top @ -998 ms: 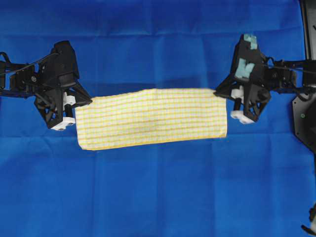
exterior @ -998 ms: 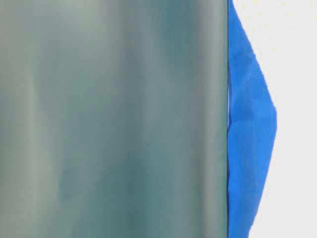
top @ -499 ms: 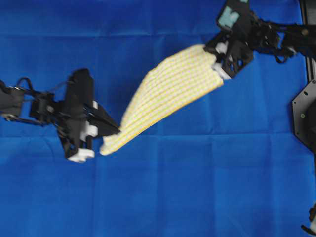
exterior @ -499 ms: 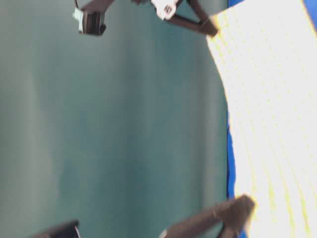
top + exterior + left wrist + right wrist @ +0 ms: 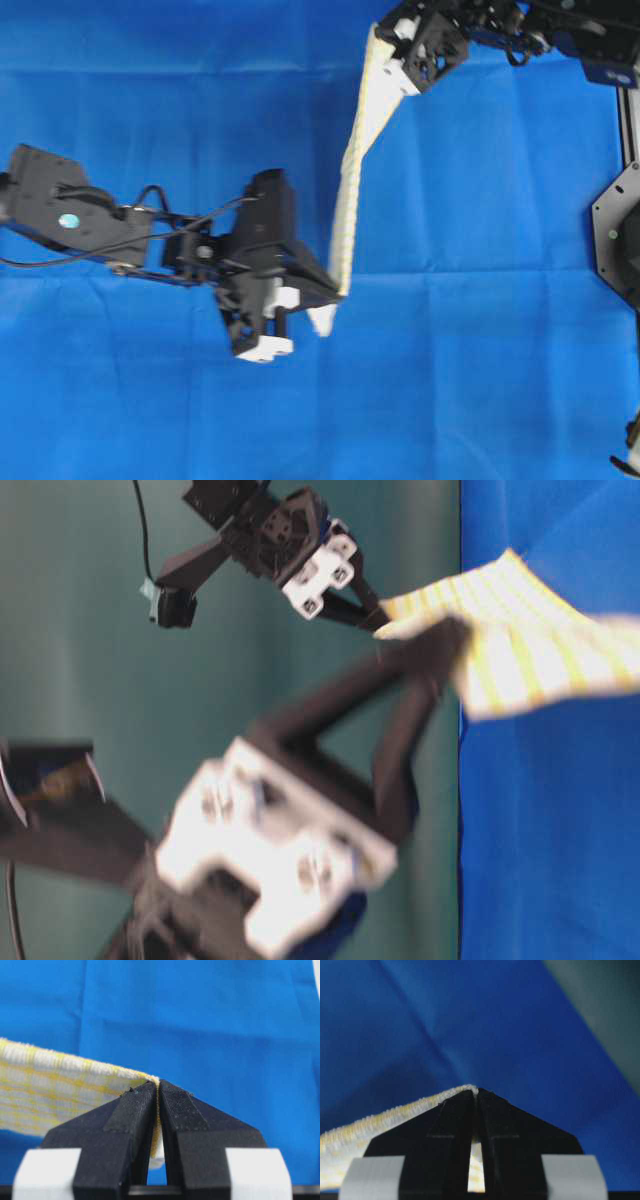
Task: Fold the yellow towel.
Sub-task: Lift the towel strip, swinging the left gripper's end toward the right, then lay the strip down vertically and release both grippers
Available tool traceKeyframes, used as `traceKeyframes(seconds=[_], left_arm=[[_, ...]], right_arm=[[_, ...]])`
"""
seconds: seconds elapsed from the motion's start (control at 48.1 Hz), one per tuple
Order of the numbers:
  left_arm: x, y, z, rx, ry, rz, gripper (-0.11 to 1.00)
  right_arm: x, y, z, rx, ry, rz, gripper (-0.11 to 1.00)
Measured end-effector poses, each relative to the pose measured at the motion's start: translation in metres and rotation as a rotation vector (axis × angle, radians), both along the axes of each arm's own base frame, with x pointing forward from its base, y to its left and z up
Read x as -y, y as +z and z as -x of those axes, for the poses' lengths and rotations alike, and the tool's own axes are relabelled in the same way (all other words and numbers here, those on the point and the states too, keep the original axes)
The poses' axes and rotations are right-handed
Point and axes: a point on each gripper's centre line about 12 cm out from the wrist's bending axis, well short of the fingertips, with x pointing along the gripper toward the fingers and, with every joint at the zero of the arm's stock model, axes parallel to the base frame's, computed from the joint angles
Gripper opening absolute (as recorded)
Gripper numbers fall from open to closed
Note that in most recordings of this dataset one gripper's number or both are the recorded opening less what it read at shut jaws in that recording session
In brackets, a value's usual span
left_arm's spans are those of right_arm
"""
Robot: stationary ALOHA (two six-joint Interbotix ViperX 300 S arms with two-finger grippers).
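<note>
Both end effectors grasp the yellow towel, stretched between them.

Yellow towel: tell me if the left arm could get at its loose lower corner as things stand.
Probably not: the left gripper is shut on the towel, so it would have to let go first.
</note>
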Motion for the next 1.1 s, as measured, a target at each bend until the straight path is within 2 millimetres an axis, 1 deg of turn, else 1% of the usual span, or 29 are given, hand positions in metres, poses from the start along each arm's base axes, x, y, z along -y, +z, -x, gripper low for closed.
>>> traceKeyframes(seconds=[0.208,0.374,0.665,0.936,1.102], left_arm=[[0.002,0.005,-0.035,0.038,0.005,0.002,0.02],[0.003,0.005,-0.050,0.052,0.010,0.005,0.01],[0.004,0.004,-0.062,0.064,0.009,0.001,0.02],[0.004,0.007,-0.071,0.081,0.009,-0.002,0.01],[0.004,0.005,-0.075,0.081,0.008,-0.003,0.01]], right_arm=[[0.007,0.004,-0.008,0.003,0.009,0.025,0.02],[0.009,0.004,-0.006,-0.004,0.010,0.032,0.02],[0.009,0.006,0.004,-0.011,0.005,0.044,0.02],[0.007,0.015,0.006,0.002,0.009,0.062,0.02],[0.007,0.014,0.008,-0.012,0.008,0.056,0.02]])
